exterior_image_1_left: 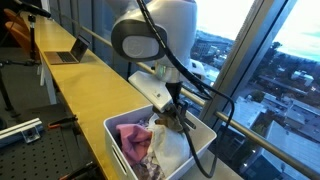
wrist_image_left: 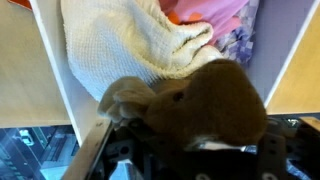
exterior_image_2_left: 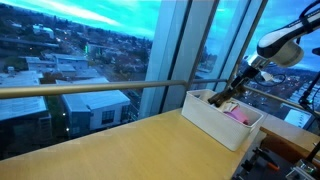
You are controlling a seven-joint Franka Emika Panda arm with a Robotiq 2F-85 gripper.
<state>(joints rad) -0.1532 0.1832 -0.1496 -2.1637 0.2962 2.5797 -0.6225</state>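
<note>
1. Between the fingers [exterior_image_1_left: 180, 120] sits a brown plush toy. It hides their tips, so whether they pinch it or merely straddle it cannot be told.
2. That toy lies at one end of the white bin [wrist_image_left: 62, 85], whose walls probably serve to keep loose laundry together.
3. Beyond the fingers a cream knitted cloth [wrist_image_left: 120, 45] lies heaped, with a pink cloth [wrist_image_left: 215, 12] and a patterned cloth [wrist_image_left: 240, 45] farther off.
4. Count: one bin on one wooden bench [exterior_image_1_left: 90, 90], one plush toy, and three cloths, one of each kind.
</note>
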